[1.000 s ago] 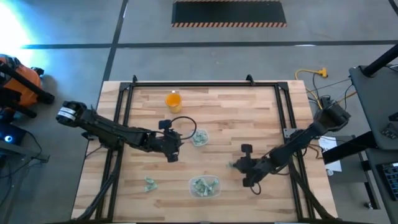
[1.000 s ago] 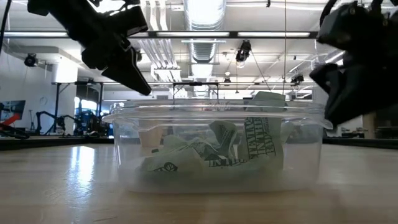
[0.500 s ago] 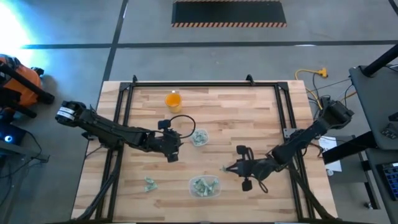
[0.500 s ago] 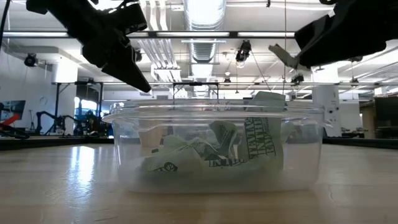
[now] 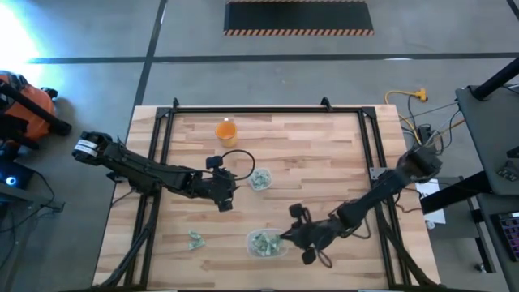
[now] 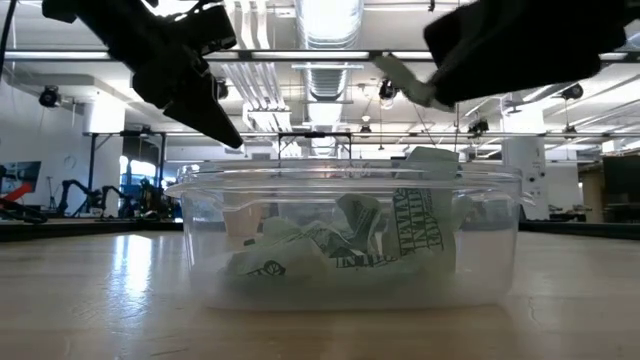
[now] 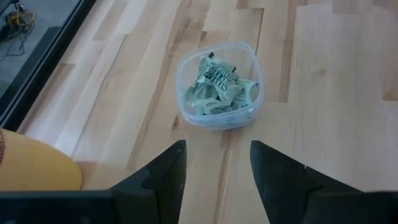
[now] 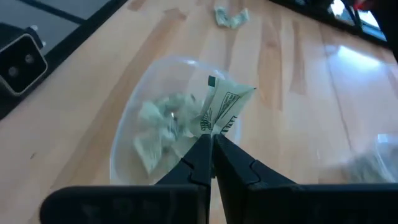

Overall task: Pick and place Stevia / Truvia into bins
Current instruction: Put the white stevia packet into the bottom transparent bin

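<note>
R pincer (image 8: 211, 144) is pinched tight on one green-and-white sachet (image 8: 222, 107), holding it by its lower edge w/ the packet sticking up past the fingertips. It hangs just above the big clear tub (image 5: 267, 242), at the tub's R rim; low view shows the held packet above the tub's wall, not touching it. Directly under and ahead of this pincer the tub already has a loose heap of sachets (image 6: 340, 240), some leaning on the wall. Farther off beyond the tub, a small bunch of loose sachets (image 5: 195, 239) lies on the bare table (image 5: 324, 162). L pincer (image 7: 217, 168) hovers w/ fingers spread apart, nothing between them, near the table's middle. Just ahead of it sits the small clear cup (image 7: 217, 84), also holding several sachets, close to but apart from the fingertips. An orange cup (image 5: 225, 130) stands well behind the L pincer, toward the table's far edge.
</note>
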Available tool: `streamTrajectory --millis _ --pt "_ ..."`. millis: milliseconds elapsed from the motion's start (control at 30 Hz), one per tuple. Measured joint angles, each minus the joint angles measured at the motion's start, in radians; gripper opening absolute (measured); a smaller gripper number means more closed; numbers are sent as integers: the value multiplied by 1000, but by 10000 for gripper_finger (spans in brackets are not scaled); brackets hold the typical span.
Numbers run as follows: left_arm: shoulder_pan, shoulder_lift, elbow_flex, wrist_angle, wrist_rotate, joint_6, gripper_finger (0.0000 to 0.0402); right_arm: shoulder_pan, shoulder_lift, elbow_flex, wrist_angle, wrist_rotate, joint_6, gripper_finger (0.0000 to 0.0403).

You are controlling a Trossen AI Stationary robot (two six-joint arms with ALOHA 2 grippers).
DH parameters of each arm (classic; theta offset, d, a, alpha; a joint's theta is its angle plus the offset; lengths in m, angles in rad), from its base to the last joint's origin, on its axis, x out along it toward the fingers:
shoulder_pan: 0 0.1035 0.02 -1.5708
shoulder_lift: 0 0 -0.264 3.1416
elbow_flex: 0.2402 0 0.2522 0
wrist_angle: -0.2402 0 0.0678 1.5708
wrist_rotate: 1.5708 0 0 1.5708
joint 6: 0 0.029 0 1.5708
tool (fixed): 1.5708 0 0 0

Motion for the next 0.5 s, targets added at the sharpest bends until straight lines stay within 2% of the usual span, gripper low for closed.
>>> streamTrajectory --millis 100,200,367,500 --pt "0 0 0 -1 0 0 162 -4 61 68 -9 -7 -49 8" --pt "0 0 0 0 0 0 162 -21 113 130 -68 -59 -62 8" --pt "-3 0 0 -3 0 0 162 -52 187 204 -216 -75 5 8" --pt "-5 0 0 -18 2 0 162 -61 207 227 -231 -75 26 9"
